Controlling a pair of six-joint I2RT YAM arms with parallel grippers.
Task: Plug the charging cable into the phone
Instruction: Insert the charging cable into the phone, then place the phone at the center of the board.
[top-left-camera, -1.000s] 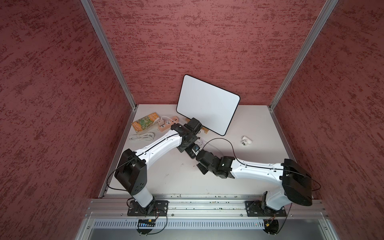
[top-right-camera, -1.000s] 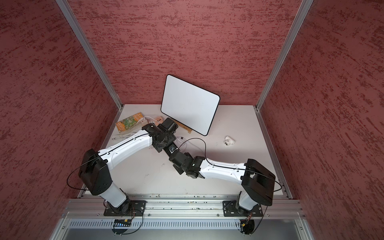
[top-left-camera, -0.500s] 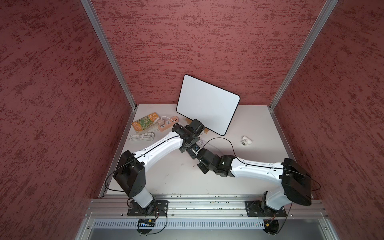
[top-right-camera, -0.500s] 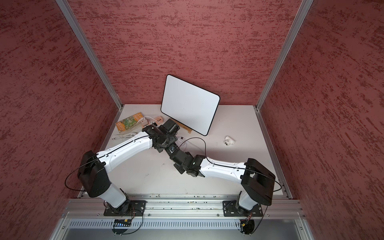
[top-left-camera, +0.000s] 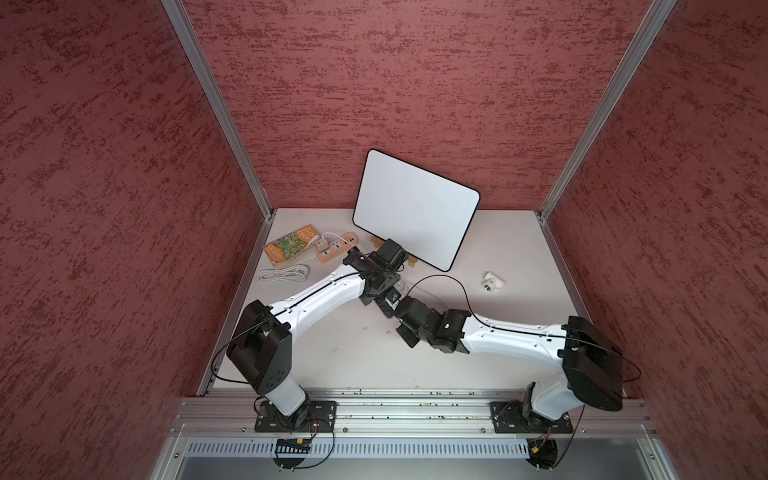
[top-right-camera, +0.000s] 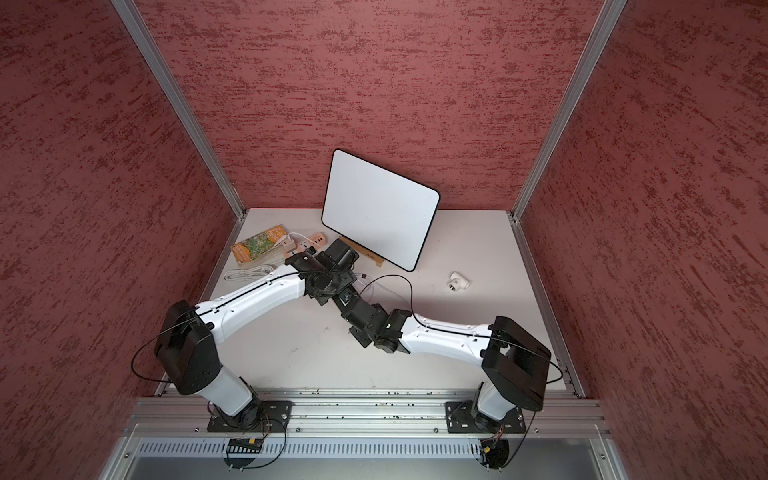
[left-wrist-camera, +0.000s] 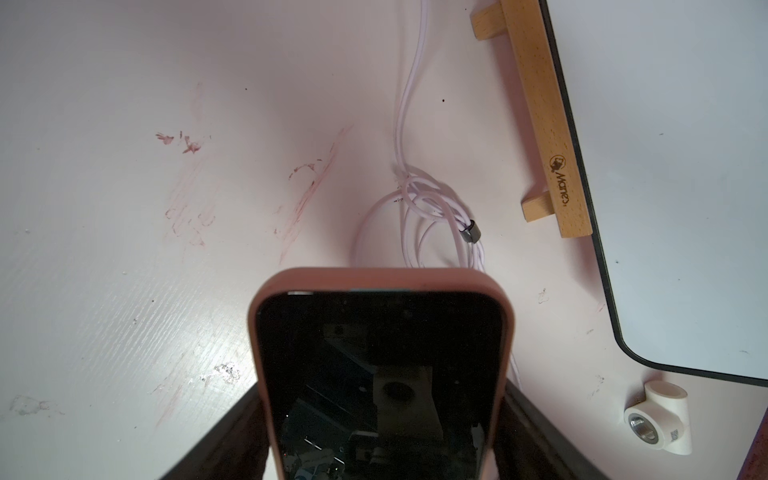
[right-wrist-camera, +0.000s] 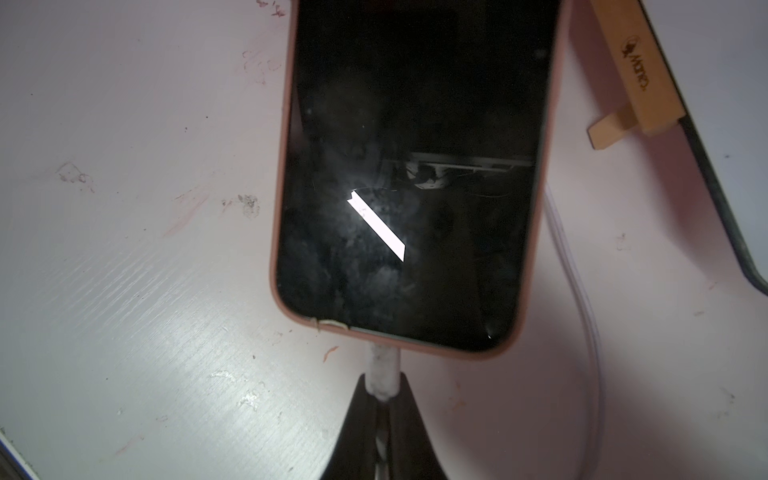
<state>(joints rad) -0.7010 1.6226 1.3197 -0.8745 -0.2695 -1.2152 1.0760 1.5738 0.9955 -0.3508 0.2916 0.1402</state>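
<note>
Gripping the phone (right-wrist-camera: 415, 166) by its two long edges, the left tool (left-wrist-camera: 380, 395) has a dark finger (left-wrist-camera: 232, 432) against each side of the salmon-coloured case. The dark screen faces up. The phone is held well above the table.

The right tool (right-wrist-camera: 383, 380) is clamped on the white plug housing (right-wrist-camera: 383, 363) of the charging cable (right-wrist-camera: 582, 311), its jaws pressed together around it. The housing's front end touches the bottom edge of the phone's case. The metal tip is not visible there, so how far it is seated cannot be told.

From the housing the cable curves alongside the phone. In the left wrist view its loose coil (left-wrist-camera: 432, 208), bound with a small dark band, lies on the table beyond the phone's top end, near the wooden stand (left-wrist-camera: 540, 124) that holds the white, black-rimmed board (top-left-camera: 415, 208).

A white pipe fitting (left-wrist-camera: 660, 419) sits near the board's corner. In both top views the two arms meet near the middle of the table. A power strip (top-left-camera: 334, 247), an orange-and-green box (top-left-camera: 291, 245) and a folded white cord (top-left-camera: 282, 274) lie well apart from the phone along the table's edge.
</note>
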